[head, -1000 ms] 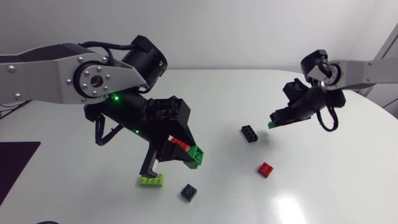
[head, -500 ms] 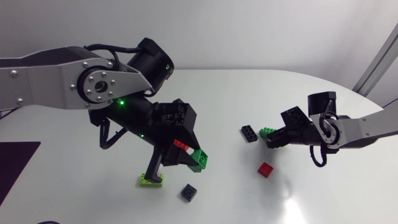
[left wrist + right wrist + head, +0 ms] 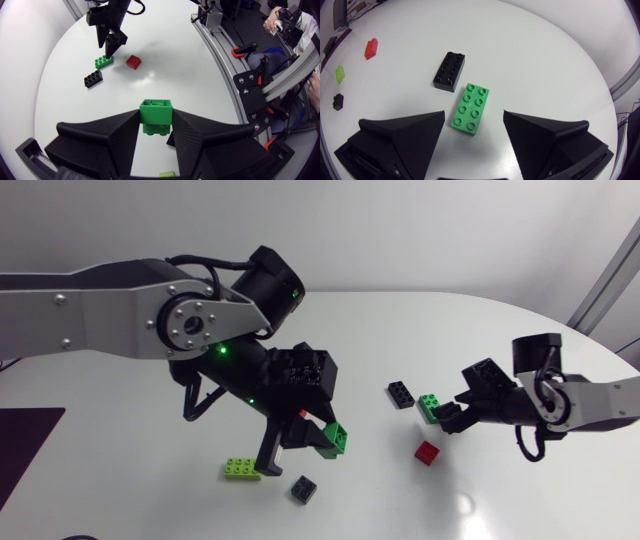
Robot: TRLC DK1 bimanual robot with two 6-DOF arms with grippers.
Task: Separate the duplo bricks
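My left gripper (image 3: 322, 438) hangs above the table's middle, shut on a green duplo piece (image 3: 337, 439). In the left wrist view this green piece (image 3: 156, 111) sits squeezed between both fingers, and a second green part shows under it. A flat green brick (image 3: 470, 108) lies on the table between the spread fingers of my right gripper (image 3: 473, 120), touching neither. From above, that green brick (image 3: 430, 407) rests just left of the right gripper (image 3: 447, 416), which is open. A black brick (image 3: 401, 394) lies close beside it.
A red brick (image 3: 428, 452) lies in front of the right gripper. A lime brick (image 3: 243, 468) and a small black brick (image 3: 303, 488) sit below the left gripper. The table's curved edge (image 3: 600, 75) runs beyond the right gripper.
My right arm came down to the table and let go of the green brick beside the black one. My left arm shifted right with its green piece still held.
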